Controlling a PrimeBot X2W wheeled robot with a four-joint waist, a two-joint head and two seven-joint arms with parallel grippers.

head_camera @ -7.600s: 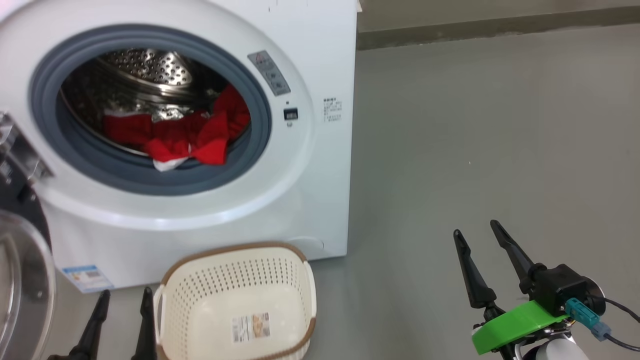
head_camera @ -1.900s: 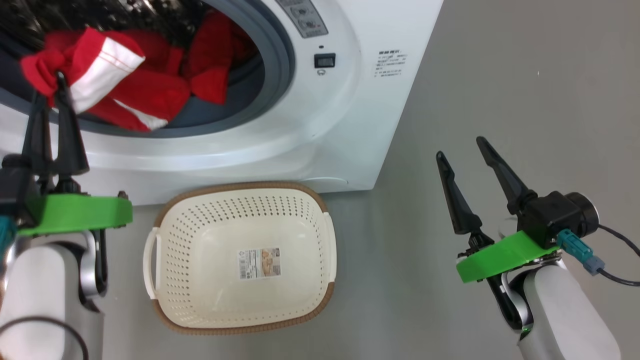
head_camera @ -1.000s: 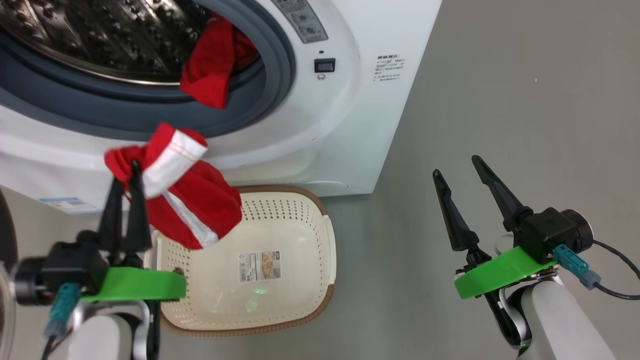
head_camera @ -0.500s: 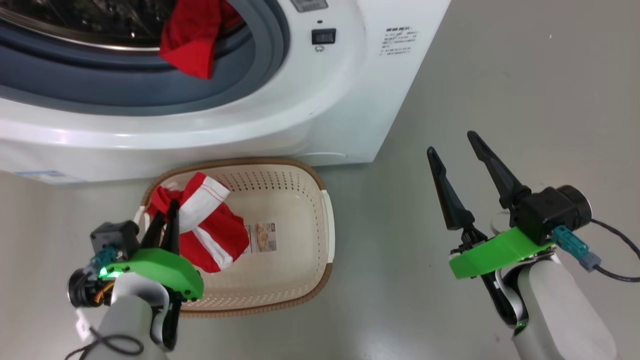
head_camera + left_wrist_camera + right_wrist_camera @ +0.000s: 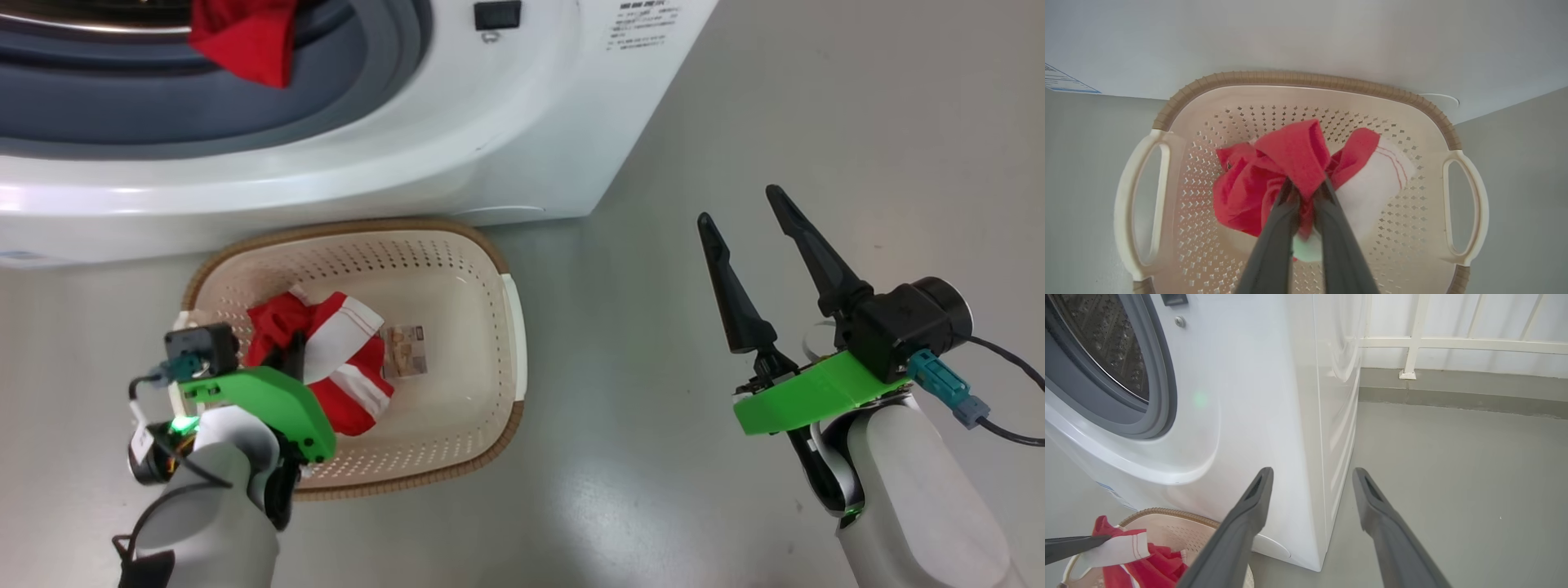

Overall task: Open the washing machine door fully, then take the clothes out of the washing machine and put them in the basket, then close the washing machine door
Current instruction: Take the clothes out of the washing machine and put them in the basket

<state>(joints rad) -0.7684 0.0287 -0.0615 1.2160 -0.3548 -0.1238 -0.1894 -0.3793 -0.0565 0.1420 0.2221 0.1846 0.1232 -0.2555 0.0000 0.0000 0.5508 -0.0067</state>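
Observation:
My left gripper point(image 5: 1306, 185) is shut on a red and white garment point(image 5: 1290, 151) and holds it low inside the cream basket point(image 5: 1306, 77). From the head, that garment point(image 5: 343, 359) hangs over the basket's point(image 5: 457, 327) left half, just in front of the washing machine point(image 5: 522, 139). More red clothes point(image 5: 241, 37) hang over the grey ring at the drum's mouth. Off to the right, my right gripper point(image 5: 737, 204) stands open above the floor with nothing between its fingers. The washing machine door is out of view.
Bare grey floor point(image 5: 816, 98) spreads to the right of the machine. The right wrist view shows a white railing point(image 5: 1412, 343) above a low kerb behind the machine's side. The basket sits close against the machine's front.
My left gripper has carried the garment down from in front of the machine into the basket. The head camera has tilted downward. The right gripper has stayed open.

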